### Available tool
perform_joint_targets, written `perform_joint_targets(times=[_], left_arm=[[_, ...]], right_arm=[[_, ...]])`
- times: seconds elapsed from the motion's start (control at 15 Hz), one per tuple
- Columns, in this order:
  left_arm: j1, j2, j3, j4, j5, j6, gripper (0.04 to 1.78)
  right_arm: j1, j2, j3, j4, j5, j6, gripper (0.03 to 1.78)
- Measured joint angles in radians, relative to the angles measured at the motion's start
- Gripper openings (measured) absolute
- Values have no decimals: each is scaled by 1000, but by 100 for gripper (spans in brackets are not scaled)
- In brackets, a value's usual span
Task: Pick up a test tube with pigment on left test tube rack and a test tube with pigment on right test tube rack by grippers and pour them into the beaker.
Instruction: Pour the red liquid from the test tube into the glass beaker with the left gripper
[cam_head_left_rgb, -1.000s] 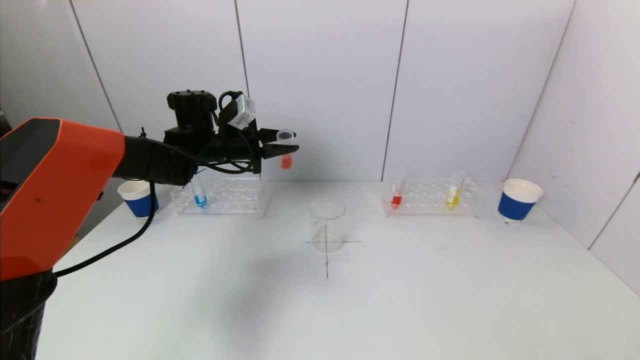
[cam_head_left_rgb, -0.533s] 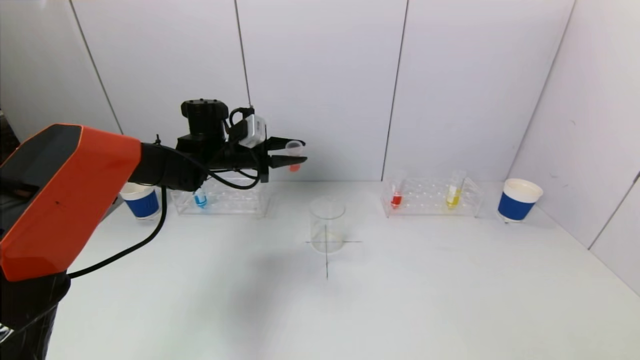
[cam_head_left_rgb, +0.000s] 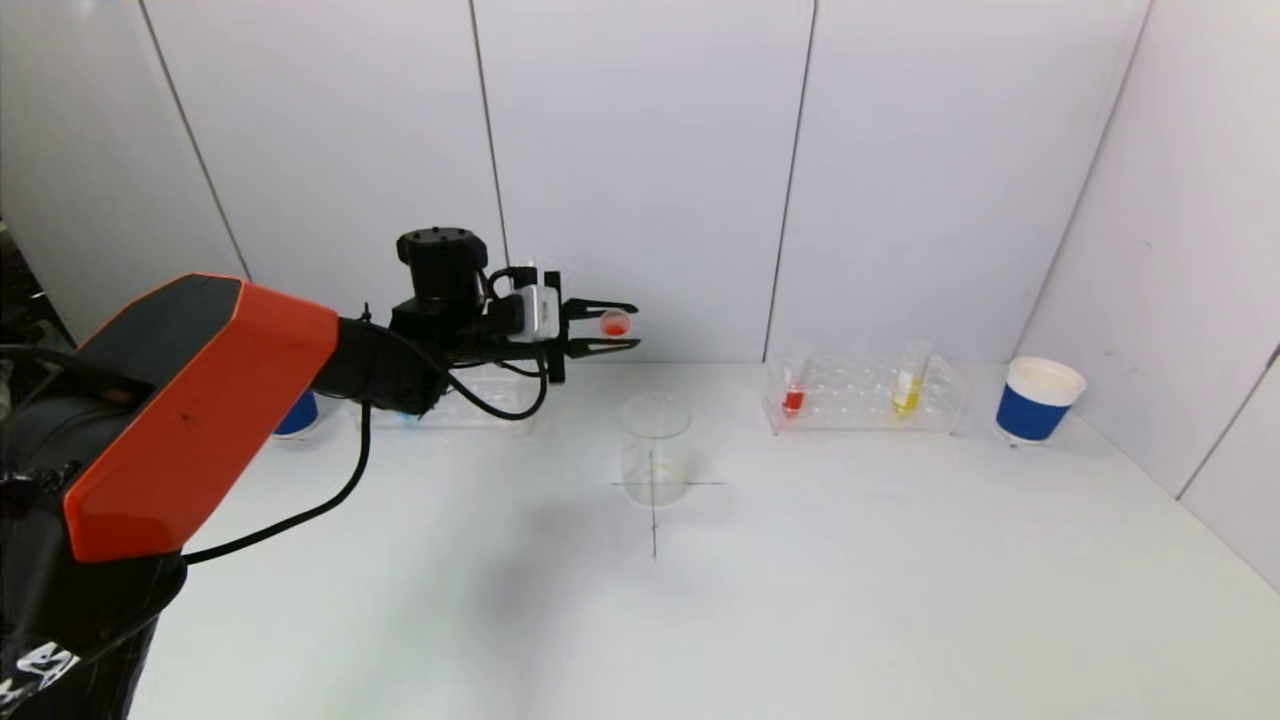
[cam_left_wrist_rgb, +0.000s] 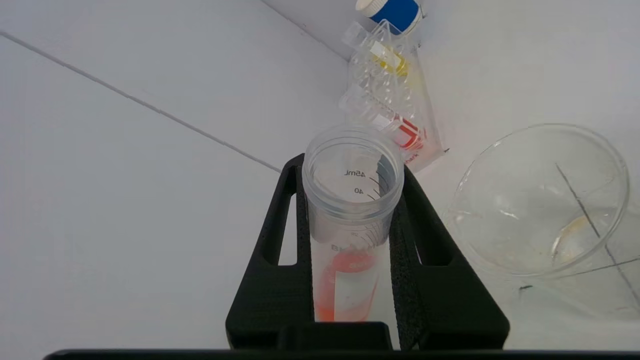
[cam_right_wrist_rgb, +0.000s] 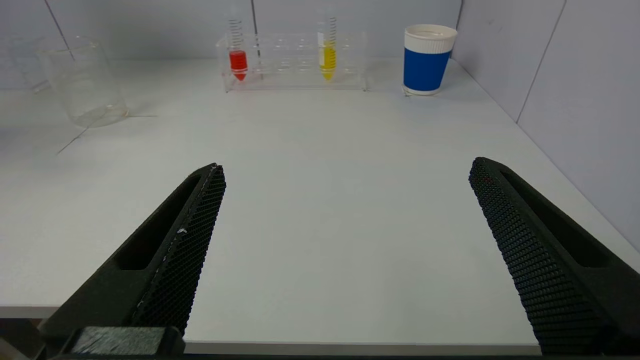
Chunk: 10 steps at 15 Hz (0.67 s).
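Black foam-lined jaws of the left gripper (cam_head_left_rgb: 612, 333) are clamped on a clear test tube (cam_left_wrist_rgb: 350, 220) with red-orange pigment pooled in its lower part. The tube lies nearly level between the jaws, its open mouth facing the head camera. The gripper is held in the air, up and to the left of the glass beaker (cam_head_left_rgb: 654, 448), which stands on the white table (cam_head_left_rgb: 800, 580) over a black cross mark; tube and beaker are apart. Behind the gripper's arm sits the left test tube rack (cam_head_left_rgb: 470, 400), mostly hidden. Farther right of the beaker stands the right test tube rack (cam_head_left_rgb: 865, 395), holding a red tube (cam_head_left_rgb: 794, 392) and a yellow tube (cam_head_left_rgb: 908, 385) upright, with a blue paper cup (cam_head_left_rgb: 1036, 400) just beyond it. The right gripper (cam_right_wrist_rgb: 345, 250) hovers at the table's near edge, jaws spread wide and holding nothing.
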Motion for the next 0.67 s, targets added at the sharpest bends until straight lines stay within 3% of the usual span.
perform_joint_targets(times=[0.67], left_arm=[[-26,67,-2,-9,44,239,45]], right_arm=[[0,0,0,0,0,0,177]])
